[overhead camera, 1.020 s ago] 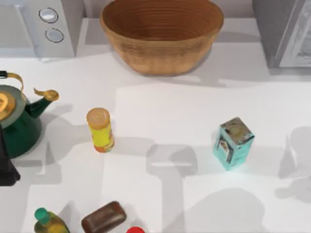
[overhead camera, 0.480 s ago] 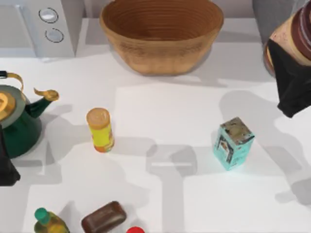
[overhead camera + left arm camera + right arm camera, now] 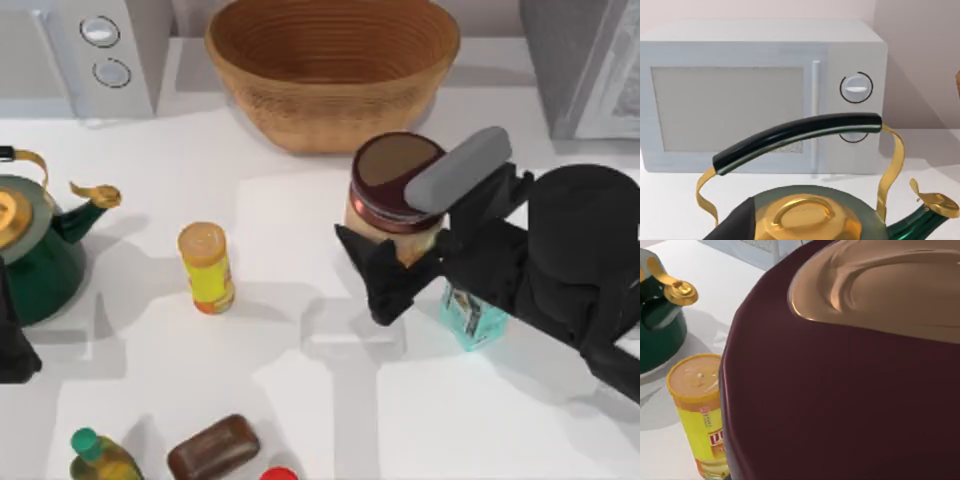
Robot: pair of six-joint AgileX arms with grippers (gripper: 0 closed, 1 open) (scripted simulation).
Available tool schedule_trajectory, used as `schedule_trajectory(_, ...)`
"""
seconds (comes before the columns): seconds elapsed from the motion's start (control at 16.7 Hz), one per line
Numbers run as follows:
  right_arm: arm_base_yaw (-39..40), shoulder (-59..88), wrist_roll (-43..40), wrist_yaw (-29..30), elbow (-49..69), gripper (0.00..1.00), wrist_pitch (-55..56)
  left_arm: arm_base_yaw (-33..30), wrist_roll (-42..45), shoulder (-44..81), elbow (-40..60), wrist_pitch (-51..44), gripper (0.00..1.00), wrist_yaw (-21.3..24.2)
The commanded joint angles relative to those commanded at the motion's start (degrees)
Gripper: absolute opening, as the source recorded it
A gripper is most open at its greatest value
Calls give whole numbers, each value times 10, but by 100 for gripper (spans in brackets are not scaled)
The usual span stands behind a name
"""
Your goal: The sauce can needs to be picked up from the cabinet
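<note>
The sauce can (image 3: 393, 178), short and wide with a flat brown top and a dark maroon band, hangs above the middle of the table, just in front of the basket. My right gripper (image 3: 415, 225) is shut on it, one finger on each side, with the black arm reaching in from the right. In the right wrist view the sauce can (image 3: 850, 380) sits very close to the camera. The grey cabinet (image 3: 590, 60) stands at the back right, apart from the can. My left arm (image 3: 10, 345) is parked at the left edge by the kettle.
A wicker basket (image 3: 332, 70) stands at the back centre and a microwave (image 3: 85, 50) at the back left. On the table are a green kettle (image 3: 35, 235), a slim yellow canister (image 3: 207, 267), a teal box (image 3: 478, 318), a brown block (image 3: 213, 447) and a green-capped bottle (image 3: 97, 457).
My right arm has swung in from the right edge toward the middle, carrying the sauce can away from the cabinet. It now partly covers the teal box. The left arm has not moved.
</note>
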Motion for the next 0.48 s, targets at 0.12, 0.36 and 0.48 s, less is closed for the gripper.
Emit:
schedule_trajectory(0.12,18,34,4,8,1,0,-1,0,0,0,0,0,100,0)
schedule_trajectory(0.36,24,43,5,11,0,0,-1,0,0,0,0,0,100,0)
schedule_trajectory(0.48,21,42,6,9,-3,0,-2,0,0,0,0,0,100,0)
